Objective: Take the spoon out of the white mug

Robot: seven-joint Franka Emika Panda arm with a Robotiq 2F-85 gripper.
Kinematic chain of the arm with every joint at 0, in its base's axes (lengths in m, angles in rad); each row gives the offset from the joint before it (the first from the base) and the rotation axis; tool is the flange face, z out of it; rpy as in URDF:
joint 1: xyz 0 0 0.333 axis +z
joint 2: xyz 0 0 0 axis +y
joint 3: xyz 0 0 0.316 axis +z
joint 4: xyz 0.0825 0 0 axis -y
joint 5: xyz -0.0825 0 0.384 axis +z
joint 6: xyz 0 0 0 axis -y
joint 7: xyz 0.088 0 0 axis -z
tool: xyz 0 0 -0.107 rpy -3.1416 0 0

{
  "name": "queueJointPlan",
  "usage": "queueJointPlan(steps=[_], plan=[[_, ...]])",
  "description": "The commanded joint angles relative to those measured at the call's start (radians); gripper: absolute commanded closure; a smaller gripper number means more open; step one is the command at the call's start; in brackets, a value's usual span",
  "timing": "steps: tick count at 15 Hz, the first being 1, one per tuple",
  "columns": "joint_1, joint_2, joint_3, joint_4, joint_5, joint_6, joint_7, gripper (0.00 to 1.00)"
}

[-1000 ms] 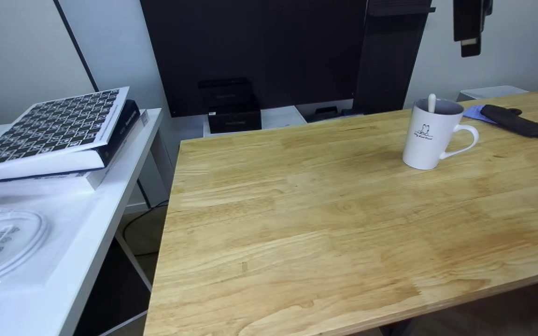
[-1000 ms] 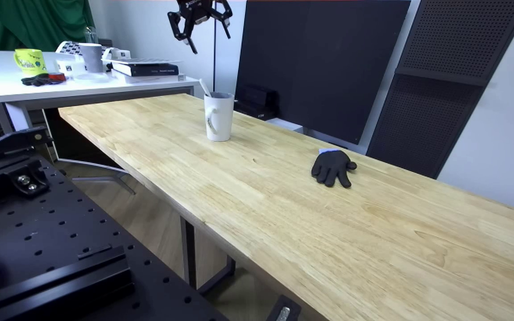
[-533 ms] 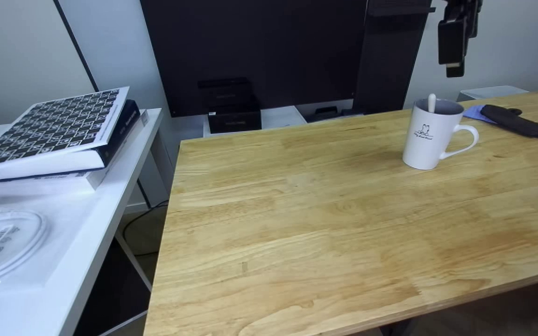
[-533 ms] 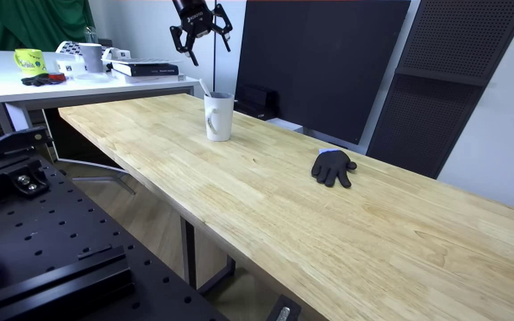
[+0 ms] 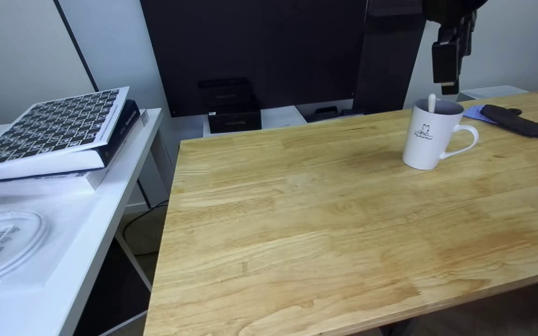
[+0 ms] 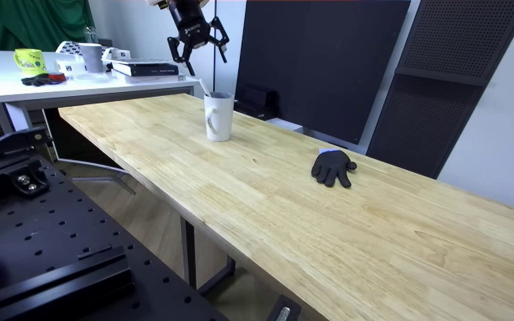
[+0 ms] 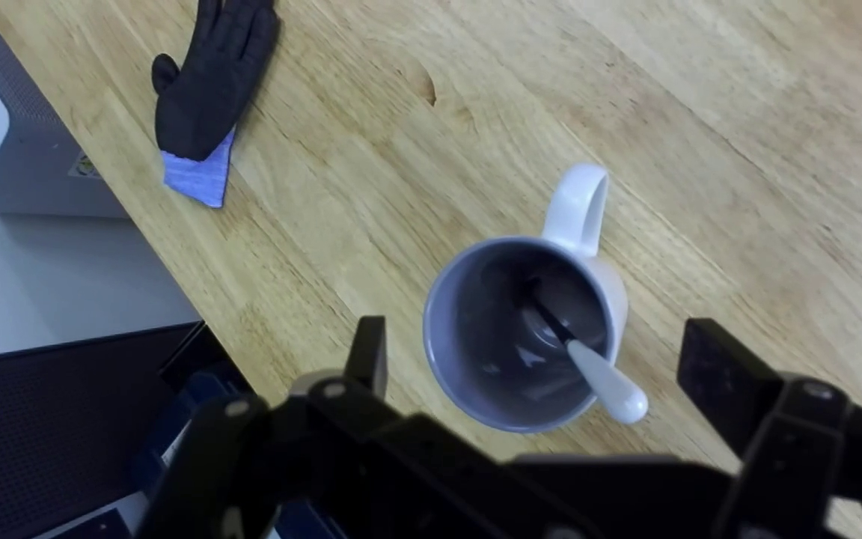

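Observation:
The white mug (image 5: 422, 144) stands upright on the wooden table; it also shows in an exterior view (image 6: 222, 120) and in the wrist view (image 7: 437, 329). The spoon (image 7: 604, 380) leans in it, its pale handle sticking out over the rim on the side away from the loop handle. Its dark lower end is in shadow inside the mug. The handle also shows in both exterior views (image 5: 431, 102) (image 6: 205, 87). My gripper (image 6: 208, 67) is open and empty above the mug, apart from it. In the wrist view its fingers (image 7: 723, 378) stand wide on either side of mug and spoon.
A black glove with a blue cuff (image 5: 514, 120) lies on the wooden table (image 5: 297, 224) beyond the mug's handle side. A white table (image 5: 77, 224) with stacked books (image 5: 54, 130) stands alongside. A dark panel (image 6: 310, 67) rises behind the wooden table's edge.
My gripper has come down toward the mug, shifting left in an exterior view, and stays open. The mug, spoon and glove have not moved.

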Motion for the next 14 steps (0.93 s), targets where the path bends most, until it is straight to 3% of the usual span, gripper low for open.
queueJointPlan(steps=[1,14], plan=[[0.022,0.022,-0.017,0.028,0.008,-0.001,0.028,0.0],[0.057,0.11,-0.048,0.115,-0.003,-0.017,0.041,0.0]])
